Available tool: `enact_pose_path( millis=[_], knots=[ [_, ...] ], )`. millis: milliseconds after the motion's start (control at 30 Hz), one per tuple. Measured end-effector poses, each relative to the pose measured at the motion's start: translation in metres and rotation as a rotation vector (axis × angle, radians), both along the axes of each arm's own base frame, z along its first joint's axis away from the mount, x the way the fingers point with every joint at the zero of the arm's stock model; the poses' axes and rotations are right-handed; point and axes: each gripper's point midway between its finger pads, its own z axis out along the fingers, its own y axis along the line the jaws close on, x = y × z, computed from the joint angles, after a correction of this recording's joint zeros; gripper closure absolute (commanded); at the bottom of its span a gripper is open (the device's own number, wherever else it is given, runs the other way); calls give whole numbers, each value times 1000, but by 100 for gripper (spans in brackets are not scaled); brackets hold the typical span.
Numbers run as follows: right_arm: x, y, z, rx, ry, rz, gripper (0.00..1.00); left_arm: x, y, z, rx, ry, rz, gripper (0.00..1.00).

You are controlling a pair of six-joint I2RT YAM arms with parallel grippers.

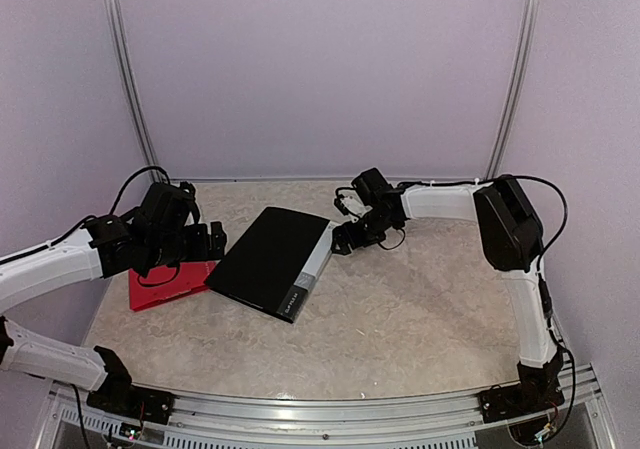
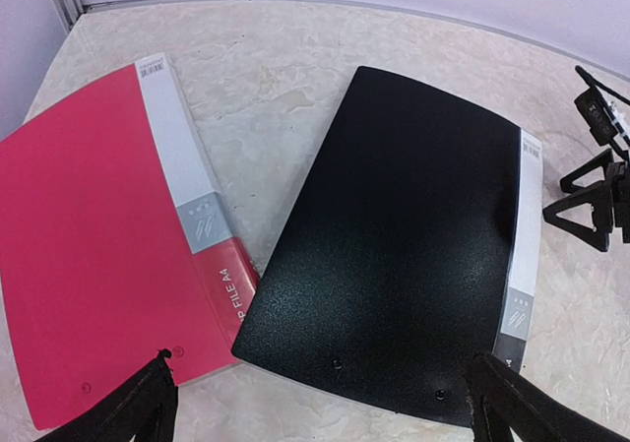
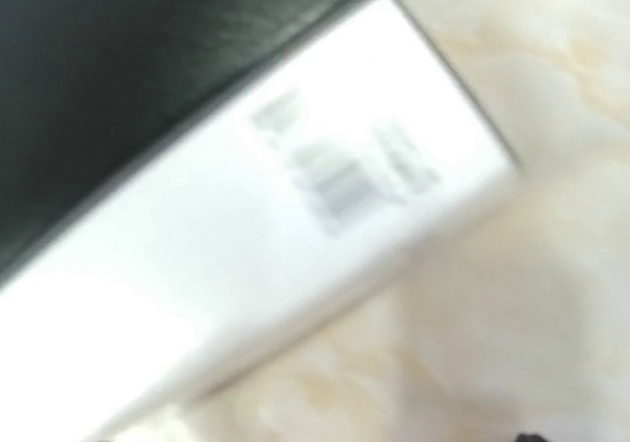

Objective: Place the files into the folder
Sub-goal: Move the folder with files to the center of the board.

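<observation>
In the middle of the desk (image 1: 420, 319) lies the black folder (image 1: 265, 259), shut and flat, with a red folder (image 1: 165, 287) just beside it toward the left of the overhead view. Of the files I can see no sheet anywhere, so they may be inside a cover or out of view. The left claw (image 2: 322, 388) hangs released, its fingers (image 2: 138, 403) spread wide above the near edges of both folders, touching nothing. The right claw (image 1: 345, 237) sits at the black folder's upper right edge, by the pale spine strip (image 2: 522, 255); it is spread. The folder looks like light, stiff plastic with a grained skin, likelier to slide than lift, so I would take the cover by the edge away from the spine. Paper would be limp, best pinched at a margin. Only the overhead view shows most of both arms. The left wrist alone shows the red folder's lettering (image 2: 236, 289), and the right wrist, blurred, gives only the strip's barcode (image 3: 340, 191).
</observation>
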Motion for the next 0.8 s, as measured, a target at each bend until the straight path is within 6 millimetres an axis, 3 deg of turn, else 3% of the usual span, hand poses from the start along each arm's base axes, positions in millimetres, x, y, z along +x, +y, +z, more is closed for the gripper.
enact_pose_path(
  millis=[133,367,533,633,800],
  knots=[
    [2,-8,-2,-37,-11,7,13,2,2,-6,14,14,6,1],
    [-2,0,1,40,-6,-11,12,12,4,-22,-6,68,15,1],
    [-9,11,5,157,-4,-60,13,29,-3,-57,-75,181,-3,1],
    [-17,20,7,229,4,-91,12,50,-12,-77,-121,256,-18,1],
    [-32,43,11,321,17,-110,11,106,-34,-97,-181,295,-44,1]
  ],
)
